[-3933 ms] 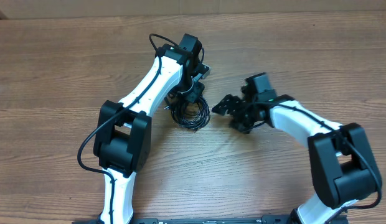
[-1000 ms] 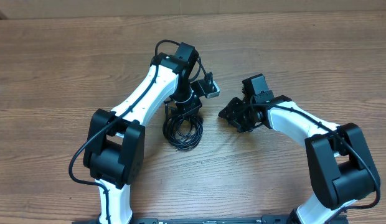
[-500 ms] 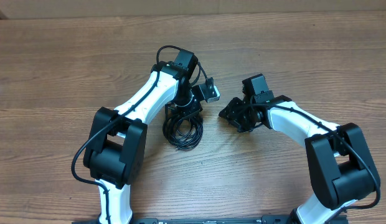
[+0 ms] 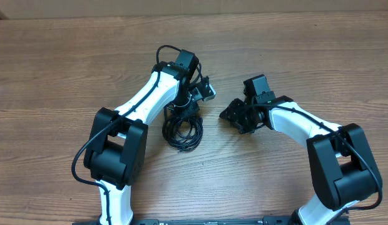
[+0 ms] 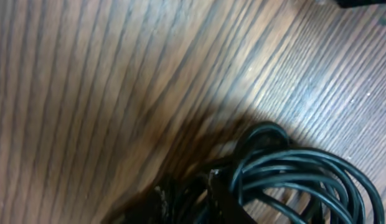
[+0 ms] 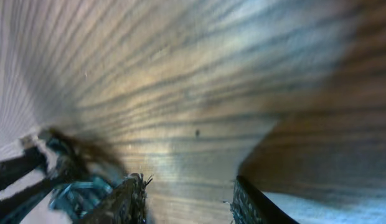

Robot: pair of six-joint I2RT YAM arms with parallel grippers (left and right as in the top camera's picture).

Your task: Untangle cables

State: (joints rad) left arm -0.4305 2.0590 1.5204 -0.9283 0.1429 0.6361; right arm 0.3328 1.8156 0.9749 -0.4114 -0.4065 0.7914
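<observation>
Well, cables (image 4: 183, 132) limp, light, springy; I'd pinch outer loop at 6 o'clock. Right gripper (image 6: 188, 182) apart, empty; left gripper (image 4: 184, 107), can't tell.

Coiled black cables (image 5: 286, 163) on wooden table (image 5: 87, 93)

The cables (image 4: 183, 130) are thin and black, wound into one tight coiled bundle. They lie flat on the wooden surface (image 4: 56, 75), near its middle.
</observation>
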